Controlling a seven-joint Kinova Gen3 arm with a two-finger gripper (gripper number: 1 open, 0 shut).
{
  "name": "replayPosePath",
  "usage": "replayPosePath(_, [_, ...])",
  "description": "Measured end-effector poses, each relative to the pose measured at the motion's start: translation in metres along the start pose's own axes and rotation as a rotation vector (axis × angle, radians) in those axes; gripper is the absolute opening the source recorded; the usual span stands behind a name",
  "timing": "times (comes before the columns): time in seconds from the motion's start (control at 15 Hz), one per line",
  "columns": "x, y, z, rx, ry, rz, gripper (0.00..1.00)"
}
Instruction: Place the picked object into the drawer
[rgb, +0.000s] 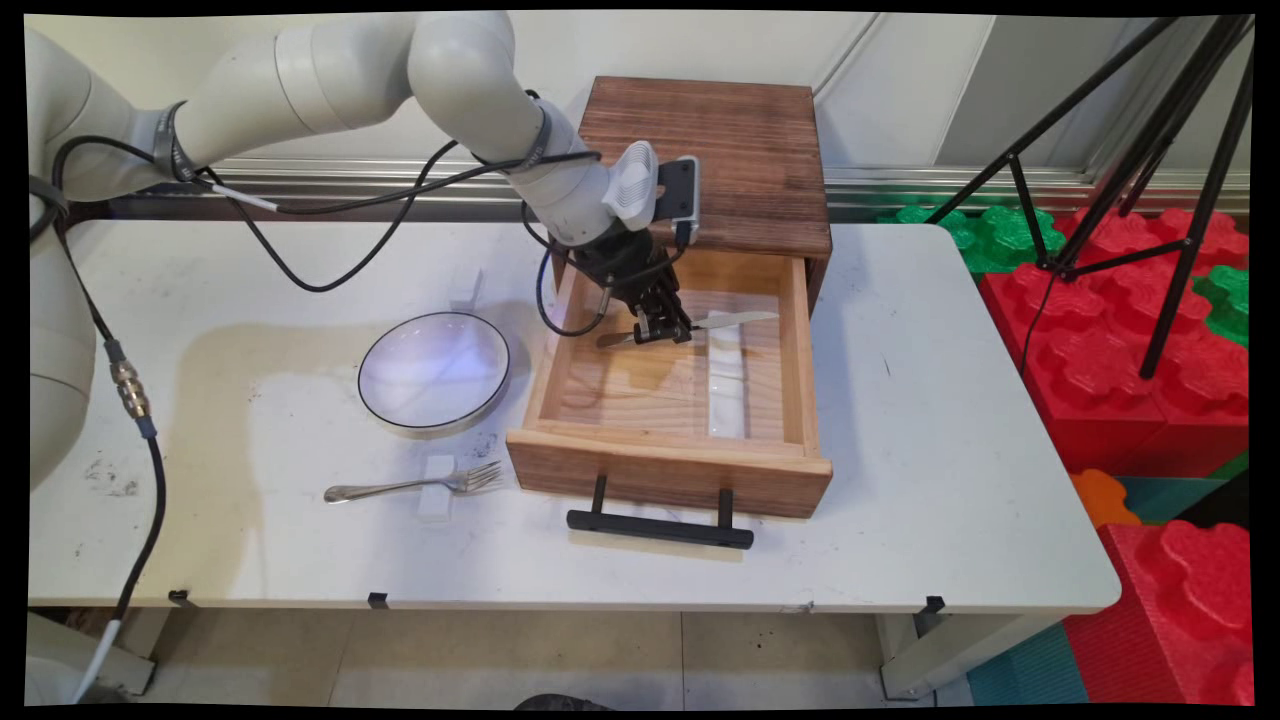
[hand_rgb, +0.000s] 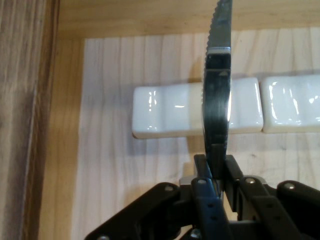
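My gripper (rgb: 660, 330) is inside the open wooden drawer (rgb: 668, 460), shut on a metal table knife (rgb: 735, 320). The knife lies roughly level, its blade pointing right and its handle end sticking out to the left of the fingers. In the hand view the gripper (hand_rgb: 218, 172) pinches the knife (hand_rgb: 218, 100), whose serrated blade runs up the picture. Below the blade, white ceramic rests (hand_rgb: 170, 112) lie on the drawer floor; the same white strip (rgb: 727, 385) shows in the main view.
The drawer belongs to a dark-topped wooden cabinet (rgb: 715, 150) at the table's back. A black handle (rgb: 660, 525) juts from the drawer front. Left of the drawer sit a round black-rimmed plate (rgb: 434, 370) and a fork (rgb: 415, 485) on a small white rest.
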Motion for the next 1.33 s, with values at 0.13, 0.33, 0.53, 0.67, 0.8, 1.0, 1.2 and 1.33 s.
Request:
replayPosePath(0.13, [-0.001, -0.001, 0.003, 0.000, 0.001, 0.004, 0.00])
replayPosePath(0.33, [-0.002, -0.001, 0.007, -0.003, 0.001, 0.007, 0.00])
replayPosePath(0.53, [-0.004, -0.002, 0.011, -0.005, -0.003, 0.010, 0.00])
replayPosePath(0.67, [-0.006, -0.003, 0.014, -0.005, -0.007, 0.014, 0.00])
replayPosePath(0.8, [-0.008, -0.004, 0.016, -0.006, -0.010, 0.017, 0.00])
replayPosePath(1.0, [-0.010, -0.005, 0.020, -0.006, -0.012, 0.019, 0.00])
replayPosePath(1.2, [-0.010, -0.005, 0.023, -0.007, -0.012, 0.021, 1.00])
replayPosePath(1.33, [-0.011, -0.006, 0.025, -0.005, -0.011, 0.020, 1.00])
